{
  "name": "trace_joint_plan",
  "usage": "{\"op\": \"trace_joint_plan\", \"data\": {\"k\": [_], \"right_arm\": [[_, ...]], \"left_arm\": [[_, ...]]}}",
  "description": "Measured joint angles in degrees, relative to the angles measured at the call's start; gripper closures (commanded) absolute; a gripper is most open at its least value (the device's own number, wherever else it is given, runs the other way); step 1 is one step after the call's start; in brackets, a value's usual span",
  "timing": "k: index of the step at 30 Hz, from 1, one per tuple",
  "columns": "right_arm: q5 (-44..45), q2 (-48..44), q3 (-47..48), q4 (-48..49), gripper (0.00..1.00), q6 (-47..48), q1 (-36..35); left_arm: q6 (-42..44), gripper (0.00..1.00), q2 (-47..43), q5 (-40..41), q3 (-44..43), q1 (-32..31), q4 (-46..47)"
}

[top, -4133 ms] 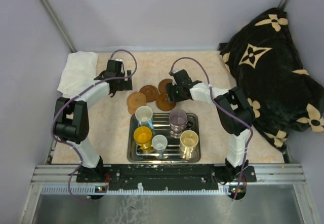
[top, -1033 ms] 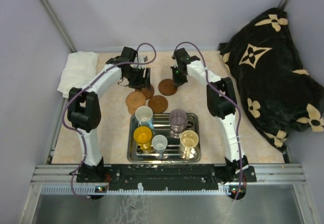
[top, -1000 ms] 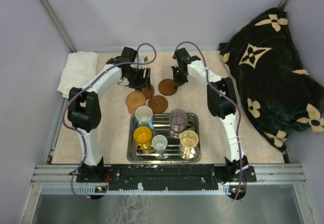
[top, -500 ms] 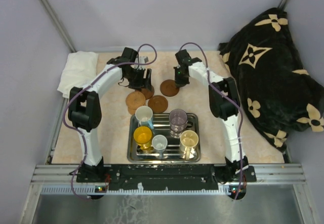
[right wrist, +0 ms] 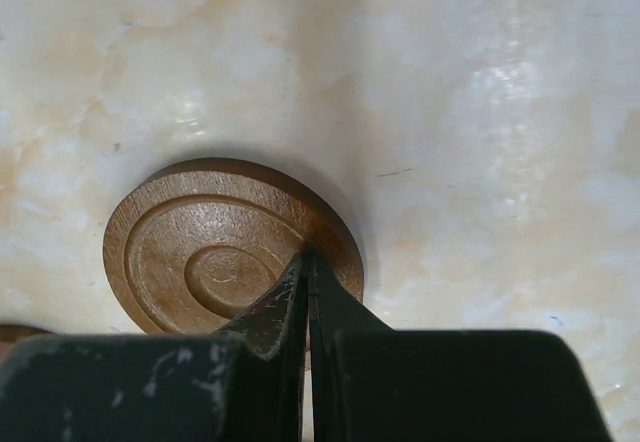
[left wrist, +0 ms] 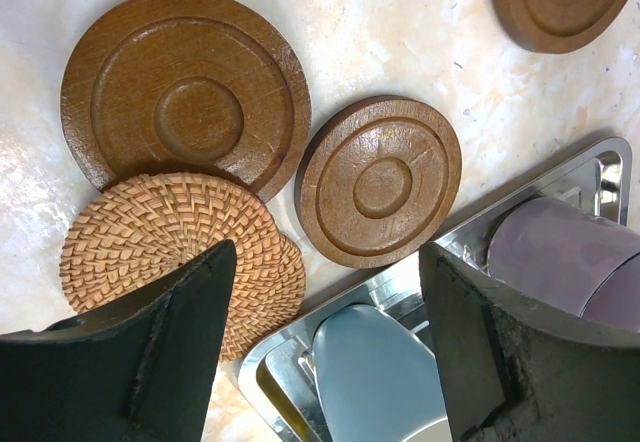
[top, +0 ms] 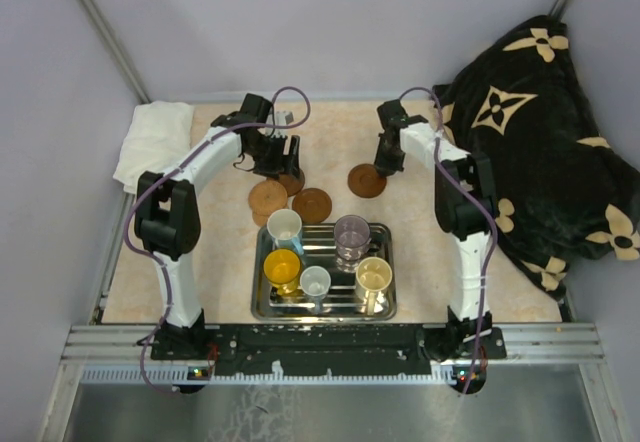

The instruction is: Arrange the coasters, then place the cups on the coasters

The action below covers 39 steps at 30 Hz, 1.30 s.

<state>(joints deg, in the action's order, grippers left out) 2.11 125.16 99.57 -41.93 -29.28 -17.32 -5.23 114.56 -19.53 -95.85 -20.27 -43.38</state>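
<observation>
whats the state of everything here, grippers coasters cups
left gripper: open, empty, over the clustered coasters
right gripper: shut, tips at the rim of the lone wooden coaster
lone wooden coaster: flat, apart from the others
far wooden coaster: flat, touching the woven coaster
near wooden coaster: flat, beside the steel tray
woven coaster: flat, bare
yellow cup, blue cup, purple cup, cream cup, small white cup: upright in the steel tray

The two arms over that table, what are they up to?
They are laying out coasters before setting cups on them. The right fingers, closed, rest on the edge of one wooden coaster lying apart, to the right of the rest. The left fingers hang open above the other coasters, bunched just beyond the steel tray. All five cups stand in the tray; none is on a coaster yet.
</observation>
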Motion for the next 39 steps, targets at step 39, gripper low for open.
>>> {"op": "trace_joint_plan", "data": {"k": [39], "right_arm": [[6.3, -10.5, -16.0, 4.4, 1.00, -6.8, 10.6]], "left_arm": [[1.7, 0.19, 1.4, 1.1, -2.7, 0.0, -0.4]]}}
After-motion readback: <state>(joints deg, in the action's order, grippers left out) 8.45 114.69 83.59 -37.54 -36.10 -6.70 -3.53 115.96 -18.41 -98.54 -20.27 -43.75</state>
